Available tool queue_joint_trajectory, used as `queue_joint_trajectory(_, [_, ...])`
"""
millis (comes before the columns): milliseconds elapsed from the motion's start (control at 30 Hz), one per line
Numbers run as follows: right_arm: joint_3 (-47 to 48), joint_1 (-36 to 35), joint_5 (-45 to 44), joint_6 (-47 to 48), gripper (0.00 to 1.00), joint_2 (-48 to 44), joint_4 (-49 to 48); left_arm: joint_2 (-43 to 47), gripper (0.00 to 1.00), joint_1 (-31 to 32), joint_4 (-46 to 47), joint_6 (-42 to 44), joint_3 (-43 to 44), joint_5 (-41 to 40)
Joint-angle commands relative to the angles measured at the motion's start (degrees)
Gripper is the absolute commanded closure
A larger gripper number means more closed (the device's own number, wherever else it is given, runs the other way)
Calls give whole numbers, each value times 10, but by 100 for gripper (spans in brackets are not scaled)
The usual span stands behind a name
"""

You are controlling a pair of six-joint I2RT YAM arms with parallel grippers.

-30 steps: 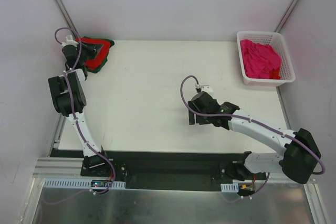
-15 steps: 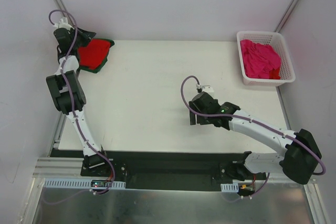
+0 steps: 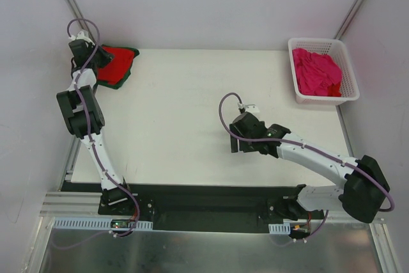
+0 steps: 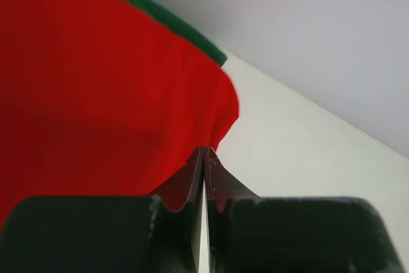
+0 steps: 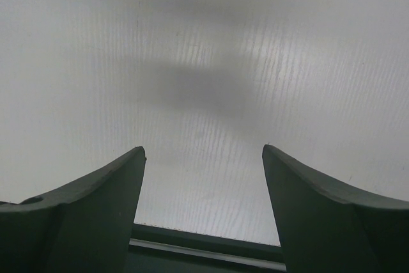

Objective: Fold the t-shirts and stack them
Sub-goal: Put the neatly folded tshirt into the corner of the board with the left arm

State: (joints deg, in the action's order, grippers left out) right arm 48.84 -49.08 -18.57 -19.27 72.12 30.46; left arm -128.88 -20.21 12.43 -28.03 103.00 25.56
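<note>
Now gripping red t-shirt (image 4: 96,94) edge w/ L end effector (image 4: 204,153), closed; green t-shirt (image 4: 167,20) underneath. Holding nothing w/ R end effector (image 5: 203,177), spread wide over counter (image 5: 204,43).

Bright, even light. A soft shadow falls on the desk (image 5: 307,49) ahead of the right gripper (image 5: 203,150); the red t-shirt (image 4: 89,87) at the left gripper (image 4: 204,153) blurs.

- You'll find the red t-shirt (image 3: 117,62) at the frame's upper left, laid over the dark green t-shirt (image 4: 208,52), which shows only as a thin edge.
- Your magenta t-shirt (image 3: 316,71) lies crumpled in the white basket (image 3: 351,71), upper right.
</note>
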Motion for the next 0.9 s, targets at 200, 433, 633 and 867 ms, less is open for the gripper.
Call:
queue_joint_trajectory(200, [-1,-1,0,-2,22,-27,-5,194,100,47,-13,51,-158,-78])
queue_joint_trajectory(433, [-6,-16,-15,-2,22,-51,-3,375,100,104,-37,74,-297,-132])
queue_joint_trajectory(633, [-10,-25,-28,10,22,-70,-7,477,100,156,-122,78,-357,-169])
queue_joint_trajectory(867, [2,-25,-43,35,21,-73,-4,571,100,243,-205,60,-425,-235])
